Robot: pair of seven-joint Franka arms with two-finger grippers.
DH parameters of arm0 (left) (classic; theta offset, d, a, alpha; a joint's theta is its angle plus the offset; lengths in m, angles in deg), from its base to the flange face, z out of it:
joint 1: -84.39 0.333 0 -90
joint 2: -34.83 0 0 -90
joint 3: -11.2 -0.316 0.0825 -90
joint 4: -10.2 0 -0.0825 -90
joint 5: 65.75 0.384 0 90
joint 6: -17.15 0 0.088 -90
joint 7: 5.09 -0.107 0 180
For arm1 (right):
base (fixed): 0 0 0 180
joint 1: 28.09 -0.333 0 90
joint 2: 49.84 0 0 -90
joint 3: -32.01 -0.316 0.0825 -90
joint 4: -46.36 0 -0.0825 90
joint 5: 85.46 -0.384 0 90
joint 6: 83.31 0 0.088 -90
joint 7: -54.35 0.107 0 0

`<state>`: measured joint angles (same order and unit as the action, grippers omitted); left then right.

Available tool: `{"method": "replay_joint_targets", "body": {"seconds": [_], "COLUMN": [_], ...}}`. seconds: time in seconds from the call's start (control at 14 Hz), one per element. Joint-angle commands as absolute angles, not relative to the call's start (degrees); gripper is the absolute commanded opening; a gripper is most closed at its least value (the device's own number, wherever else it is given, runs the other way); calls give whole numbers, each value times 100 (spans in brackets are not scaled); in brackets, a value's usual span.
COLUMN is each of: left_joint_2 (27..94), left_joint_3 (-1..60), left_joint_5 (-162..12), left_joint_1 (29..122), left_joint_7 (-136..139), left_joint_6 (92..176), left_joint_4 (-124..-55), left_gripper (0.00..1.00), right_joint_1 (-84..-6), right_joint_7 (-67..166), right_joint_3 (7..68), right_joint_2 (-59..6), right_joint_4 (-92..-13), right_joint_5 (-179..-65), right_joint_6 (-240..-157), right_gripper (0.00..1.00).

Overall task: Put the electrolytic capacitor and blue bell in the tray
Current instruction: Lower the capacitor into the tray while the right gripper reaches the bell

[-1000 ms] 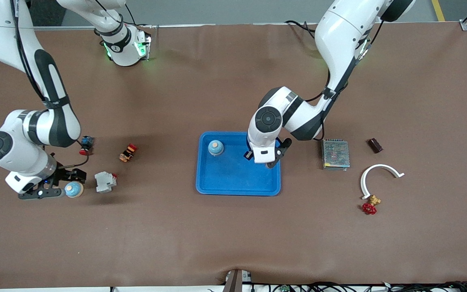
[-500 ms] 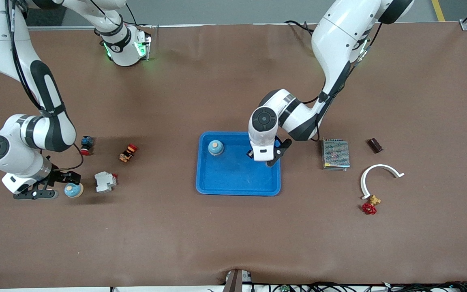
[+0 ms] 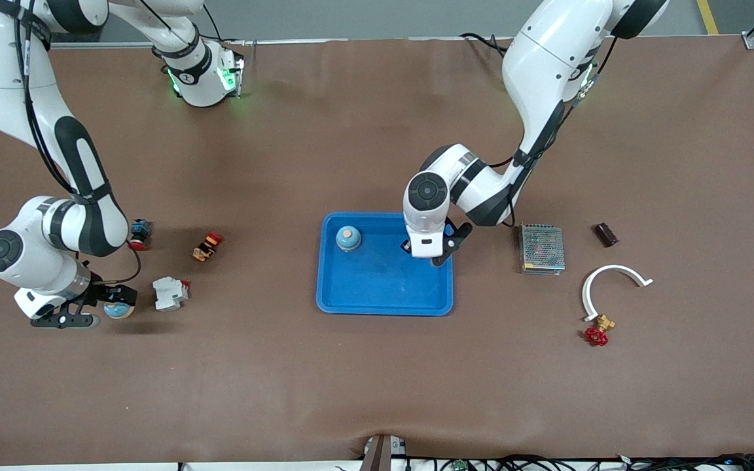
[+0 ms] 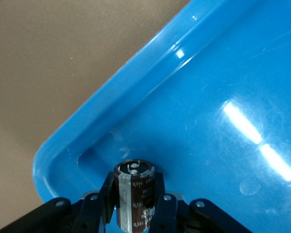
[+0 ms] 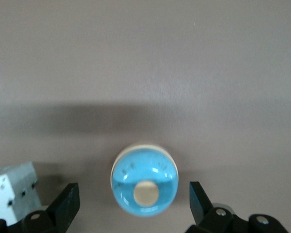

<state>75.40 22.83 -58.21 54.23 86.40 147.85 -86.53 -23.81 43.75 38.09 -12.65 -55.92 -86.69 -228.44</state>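
Brown matting (image 3: 351, 379) carried a metal mesh box (image 3: 541, 248) beside the shallow blue plastic tray (image 3: 377, 294) (one blue bell (image 3: 348, 238) inside). Over it, the left gripper (image 4: 136, 206) clenched a dark cylindrical capacitor (image 4: 134, 191). The right gripper (image 5: 134, 201) straddled, fingers spread, another blue bell (image 5: 144, 179) by a white block (image 3: 169, 292).

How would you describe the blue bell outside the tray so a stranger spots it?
Start at the blue tray, then look to the right arm's end of the table. There, beside a white boxy part, a blue bell sits between the right claw's open fingers. It is round with a cream button.
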Motion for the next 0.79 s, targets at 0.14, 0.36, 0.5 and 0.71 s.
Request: {"method": "replay_joint_targets", "body": {"seconds": [0.14, 0.36, 0.5, 0.71], "left_joint_2": [7394, 7350, 7237, 6833], "left_joint_3": [2272, 2272, 2272, 2263], "left_joint_5": [-5697, -5697, -5697, -5705], "left_joint_1": [5407, 5424, 5433, 5521], "left_joint_7": [8675, 8658, 8588, 8185], "left_joint_6": [14969, 14952, 14899, 14681], "left_joint_4": [-8886, -8868, -8842, -8789], "left_gripper": [15, 84, 100, 100], "right_joint_1": [-2247, -2220, -2211, -2159], "right_joint_7": [4319, 4275, 4257, 4152], "right_joint_3": [3710, 3702, 3702, 3702], "right_joint_2": [-968, -854, -836, -792], "right_joint_4": [-5331, -5242, -5242, -5242], "right_joint_5": [-8739, -8748, -8748, -8748], "right_joint_6": [-23009, -23026, -23053, -23061], "right_gripper": [100, 100, 100, 100]}}
